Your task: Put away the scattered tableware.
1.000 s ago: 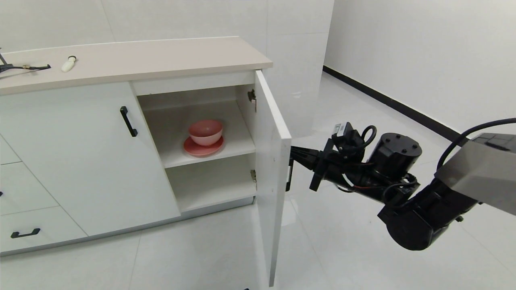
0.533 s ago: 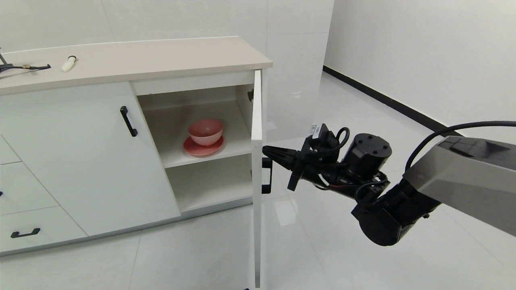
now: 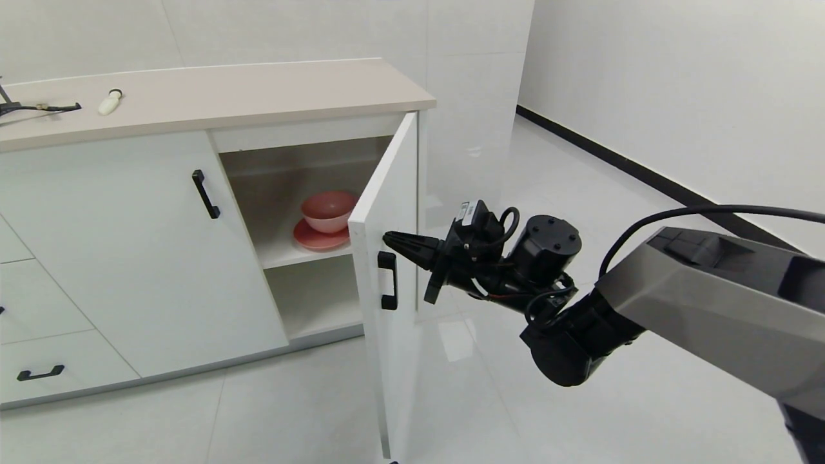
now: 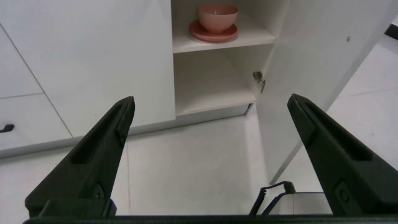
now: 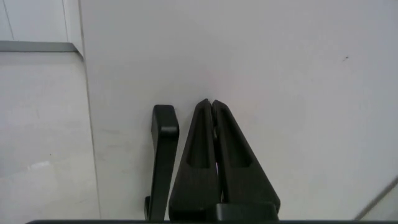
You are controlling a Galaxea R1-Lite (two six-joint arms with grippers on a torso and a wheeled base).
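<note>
Head view, cabinet door (image 3: 387, 187): a second ago it stood wide open, edge-on to the camera. It has since swung a little way toward shut, so its front face and black handle (image 3: 387, 280) now show.
Head view, right gripper (image 3: 394, 240): the fingers are pinched together on nothing, with the tip at the door face just beside the top of the handle. The arm has travelled leftward along with the door, pushing it.
Head view, tableware: a pink bowl (image 3: 325, 209) sits on a pink plate (image 3: 312, 238) on the upper shelf inside the white cabinet (image 3: 129, 258).
Head view, meaning: the dishes are already shelved, so closing the door looks like the finishing step. It probably needs further pushing to shut fully.
Head view, hidden: the door now covers the right edge of the bowl and plate and much of the lower shelf. On the countertop (image 3: 258, 90) lie a small white object (image 3: 110, 101) and a thin dark item (image 3: 38, 108) cut off at the frame edge. Both are too small to identify.
Left wrist view, left gripper (image 4: 211, 102): the fingers are spread wide and hold nothing, well back from the cabinet. The bowl and plate show on the shelf beyond.
Right wrist view, contact: the closed fingers point at the white door face, with the handle just beside them. Whether the tips press firmly or only graze the door cannot be told.
</note>
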